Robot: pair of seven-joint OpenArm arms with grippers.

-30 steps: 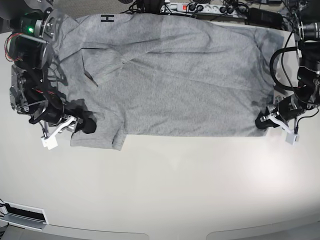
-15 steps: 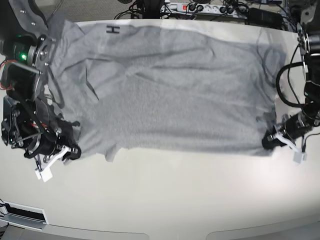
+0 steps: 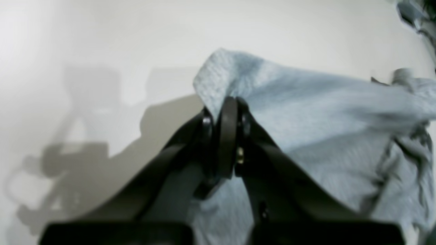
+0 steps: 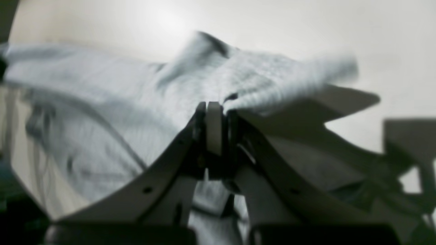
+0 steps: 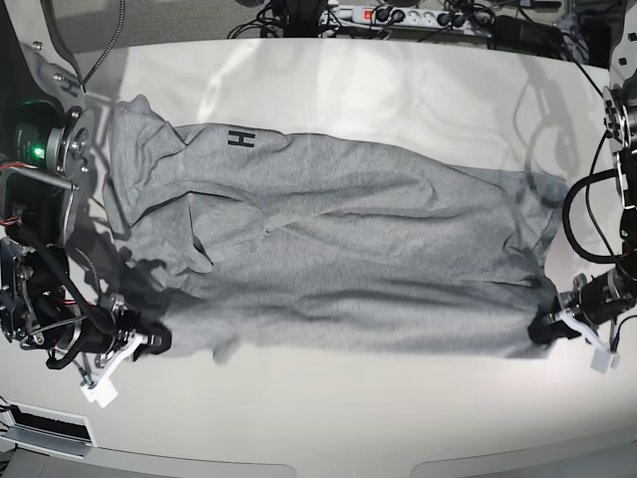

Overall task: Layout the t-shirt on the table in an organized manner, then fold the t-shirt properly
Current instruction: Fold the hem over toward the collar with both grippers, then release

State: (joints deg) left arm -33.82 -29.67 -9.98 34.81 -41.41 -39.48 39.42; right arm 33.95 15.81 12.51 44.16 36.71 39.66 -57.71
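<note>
1. Pinching the near left corner of the t-shirt (image 5: 328,249), the right gripper (image 5: 147,344) has its jaws pressed together on a thin fold; the wrist view is blurred, so the grip looks shallow, and a hard tug could pull the cloth free.
2. The t-shirt lies spread across the table (image 5: 328,418), its near edge lifted off the surface between the arms; uneven pulling would likely skew or wrinkle it.
3. The left gripper (image 5: 547,329) is clamped on the near right corner, where the fabric bunches.
4. A power strip (image 5: 398,15) and cables (image 5: 468,25) sit beyond the far edge, well apart from the shirt; nothing blocks the near side.
</note>
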